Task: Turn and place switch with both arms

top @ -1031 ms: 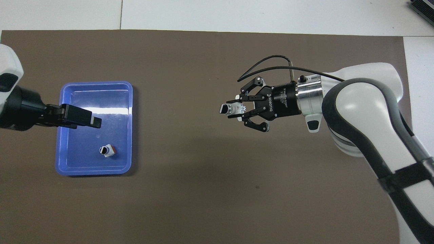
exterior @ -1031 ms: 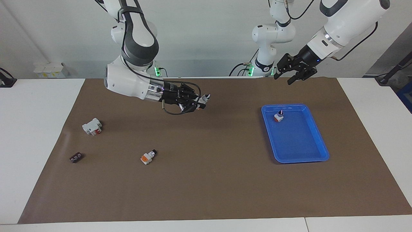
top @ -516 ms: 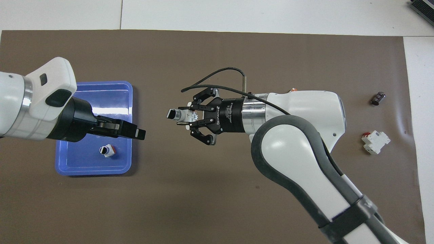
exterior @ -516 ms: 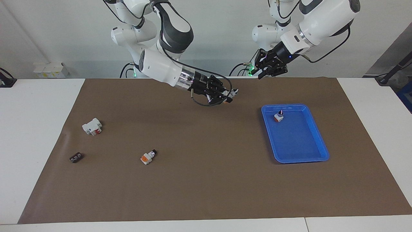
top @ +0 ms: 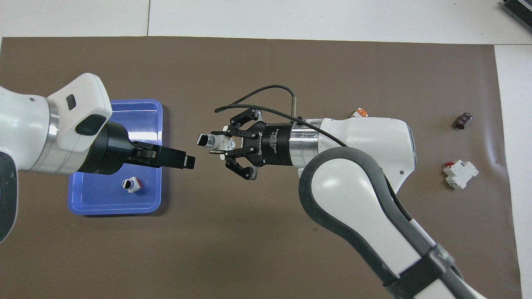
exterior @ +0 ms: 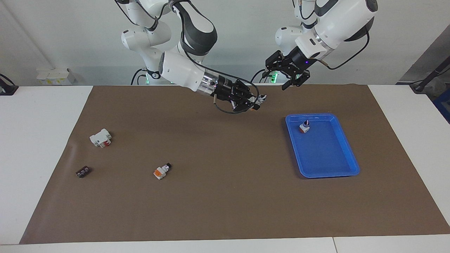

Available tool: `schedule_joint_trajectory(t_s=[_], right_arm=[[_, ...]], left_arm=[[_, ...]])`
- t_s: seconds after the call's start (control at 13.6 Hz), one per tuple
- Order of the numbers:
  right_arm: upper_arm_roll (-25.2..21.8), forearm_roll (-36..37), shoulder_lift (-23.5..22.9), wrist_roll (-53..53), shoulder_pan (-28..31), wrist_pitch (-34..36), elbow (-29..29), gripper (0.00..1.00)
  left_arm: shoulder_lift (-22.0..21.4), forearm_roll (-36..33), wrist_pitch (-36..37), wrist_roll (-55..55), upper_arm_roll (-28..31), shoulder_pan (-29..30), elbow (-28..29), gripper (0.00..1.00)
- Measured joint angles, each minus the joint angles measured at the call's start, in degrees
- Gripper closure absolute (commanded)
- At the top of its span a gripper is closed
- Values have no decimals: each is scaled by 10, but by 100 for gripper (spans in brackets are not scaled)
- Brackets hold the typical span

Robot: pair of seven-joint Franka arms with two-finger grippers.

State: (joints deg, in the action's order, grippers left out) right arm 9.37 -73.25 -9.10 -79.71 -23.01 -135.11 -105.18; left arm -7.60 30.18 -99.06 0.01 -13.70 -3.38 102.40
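Overhead view: the right gripper (top: 220, 143) is pinched on a switch (top: 210, 141), held level in the air over the brown mat (top: 266, 249), black knob pointing toward the left arm's end of the table. Its outer links splay to the sides while the fingertips clamp the white body. In the facing view this gripper (exterior: 255, 103) and the switch (exterior: 259, 101) hang above the mat between the table's middle and the blue tray (exterior: 346, 151).

The left gripper (exterior: 287, 74) is also in the air, reaching over the blue tray; its two fingers stand spread apart with nothing between them. From above, the left gripper (top: 183, 160) points at the held switch and stops just short of the knob, not touching it.

A second switch (exterior: 304, 127) stands upright in the tray, in the corner nearest the robots, knob up. A third switch (exterior: 161, 171) lies on its side on the mat toward the right arm's end, farther from the robots than the held one. Beside it toward that end sit a white block (exterior: 100, 138) with a red patch and, farther from the robots, a small black piece (exterior: 83, 172), both well apart from the tray.
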Motion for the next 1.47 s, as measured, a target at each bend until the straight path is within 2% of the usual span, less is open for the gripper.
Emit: schedule_joint_trajectory(t_s=[0.07, 0.15, 0.22, 0.29, 0.44, 0.74, 0.96, 1.03, 1.1, 1.18, 1.47], right_arm=[[0, 0, 0, 0, 0, 0, 0, 100], [0, 0, 0, 0, 0, 0, 0, 100], [0, 0, 0, 0, 0, 0, 0, 100], [0, 0, 0, 0, 0, 0, 0, 100], [0, 0, 0, 0, 0, 0, 0, 100], [0, 0, 0, 0, 0, 0, 0, 100], [0, 0, 0, 0, -1, 0, 0, 100], [0, 0, 0, 0, -1, 0, 0, 100], [0, 0, 0, 0, -1, 0, 0, 100], [0, 0, 0, 0, -1, 0, 0, 100], [0, 0, 0, 0, -1, 0, 0, 100]], left_arm=[[0, -31, -19, 0, -9, 0, 1, 7], [0, -49, -36, 2, -17, -1, 3, 15], [0, -54, -47, 12, -21, -1, 6, 18], [0, -51, -53, 27, -23, -1, 11, 26], [0, -8, -61, 67, -18, 0, 20, 33], [0, 98, -100, 139, -6, 9, 34, 34], [0, 151, -129, 201, 2, 10, 59, 30], [0, 166, -134, 219, 6, 11, 64, 32], [0, 174, -136, 234, 8, 15, 66, 52], [0, 178, -136, 242, 10, 16, 67, 65], [0, 178, -136, 250, 10, 16, 71, 75]])
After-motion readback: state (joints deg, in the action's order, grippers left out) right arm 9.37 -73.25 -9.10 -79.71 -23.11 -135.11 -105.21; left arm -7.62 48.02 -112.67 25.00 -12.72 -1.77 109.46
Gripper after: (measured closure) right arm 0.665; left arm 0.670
